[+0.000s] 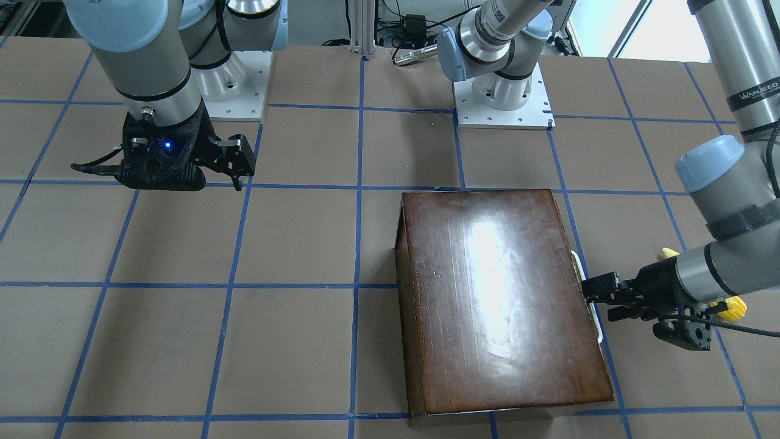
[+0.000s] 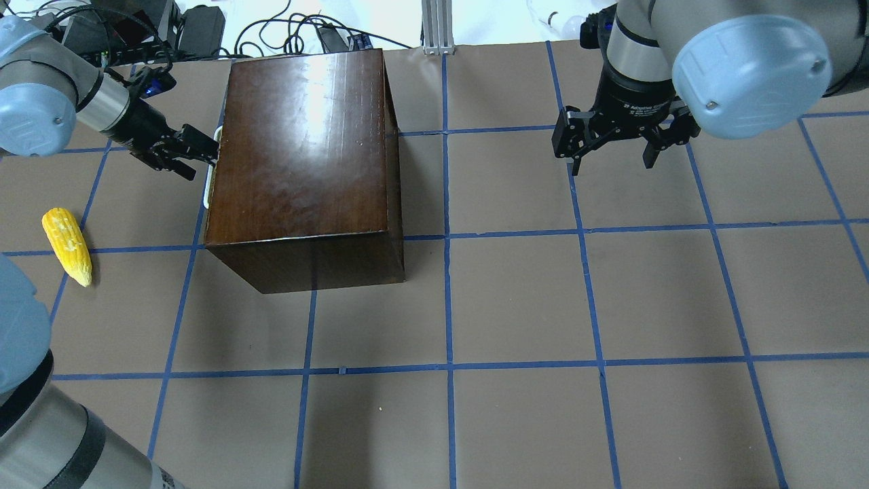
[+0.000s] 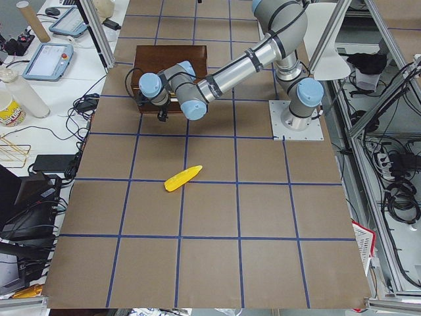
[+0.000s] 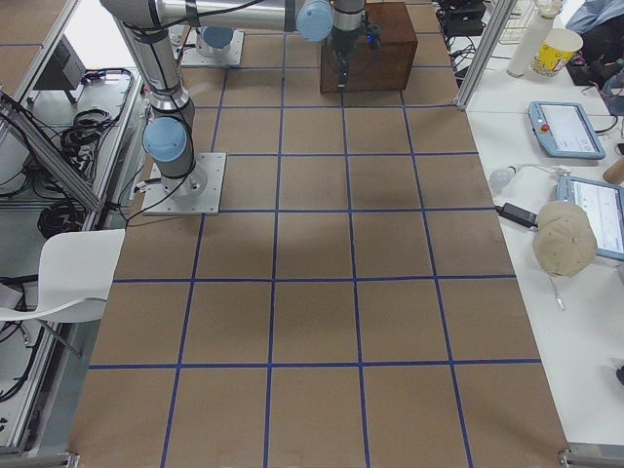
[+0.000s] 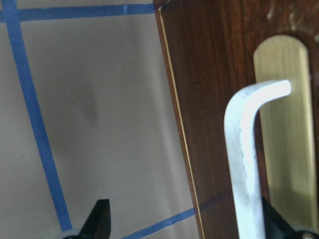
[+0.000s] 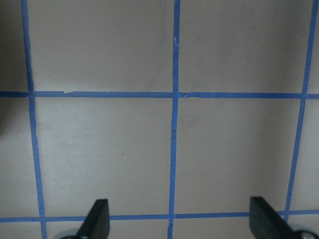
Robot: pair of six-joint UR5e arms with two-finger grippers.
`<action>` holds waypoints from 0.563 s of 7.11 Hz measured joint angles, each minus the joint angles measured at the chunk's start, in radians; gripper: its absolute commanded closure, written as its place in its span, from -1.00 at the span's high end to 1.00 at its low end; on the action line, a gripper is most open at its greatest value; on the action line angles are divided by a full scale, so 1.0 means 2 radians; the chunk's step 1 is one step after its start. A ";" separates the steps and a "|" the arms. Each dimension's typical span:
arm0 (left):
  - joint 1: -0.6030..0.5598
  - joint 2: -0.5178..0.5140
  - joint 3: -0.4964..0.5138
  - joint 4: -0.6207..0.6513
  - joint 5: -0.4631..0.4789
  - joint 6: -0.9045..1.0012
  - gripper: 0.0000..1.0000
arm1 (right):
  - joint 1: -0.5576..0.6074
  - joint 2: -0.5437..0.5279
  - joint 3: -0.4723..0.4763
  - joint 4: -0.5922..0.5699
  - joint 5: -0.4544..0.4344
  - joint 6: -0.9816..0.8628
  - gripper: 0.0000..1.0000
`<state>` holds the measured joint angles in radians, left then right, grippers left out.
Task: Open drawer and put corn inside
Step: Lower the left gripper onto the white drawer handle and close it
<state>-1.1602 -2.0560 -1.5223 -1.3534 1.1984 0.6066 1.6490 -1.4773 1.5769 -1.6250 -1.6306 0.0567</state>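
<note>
Reaching in at the side of the glossy dark-brown box (image 2: 302, 149), the left gripper (image 2: 197, 156) hovered right at the drawer (image 5: 214, 124), and what a close-up the wrist camera gave! The drawer's dark front panel sat flush with the box, shut tight. Its whitish handle (image 5: 244, 149) curved out over a brass-coloured plate (image 5: 289, 124). The jaws stood wide apart with nothing clamped. One fingertip (image 5: 102, 219) hung out over the bench, and the other was just beside the handle's far edge, so the handle ran between them.

Over on the other half, the right gripper (image 2: 611, 166) hung above bare bench (image 2: 516, 305), pointing straight down. It too was spread wide and empty, with only brown board and blue tape lines beneath it.

And the corn (image 2: 66, 246)? It lay flat on the bench on the robot's left. It sat well apart from the box and nearer the robot than the left gripper, with its pointed end toward the robot. From across the bench the left arm hid most of it, with only yellow bits peeking out either side.

As for lettering, a dark band (image 1: 758, 91) on the left arm carried white print that looked like "WANJEED", though at that angle I wouldn't swear to every letter. The right gripper's collar (image 2: 641, 107) also bore a white line of text, too small to read.
</note>
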 measured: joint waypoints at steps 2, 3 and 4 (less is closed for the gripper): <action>0.001 -0.002 -0.001 -0.002 -0.001 0.002 1.00 | 0.000 0.000 0.000 0.000 0.000 0.000 1.00; 0.002 -0.002 0.001 -0.002 0.000 0.003 1.00 | 0.000 0.000 0.000 0.000 0.000 0.000 1.00; 0.004 -0.002 0.003 -0.002 0.001 0.005 1.00 | 0.000 0.000 0.000 0.000 0.000 0.000 1.00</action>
<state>-1.1527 -2.0597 -1.5156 -1.3569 1.2013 0.6172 1.6490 -1.4777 1.5769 -1.6245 -1.6306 0.0568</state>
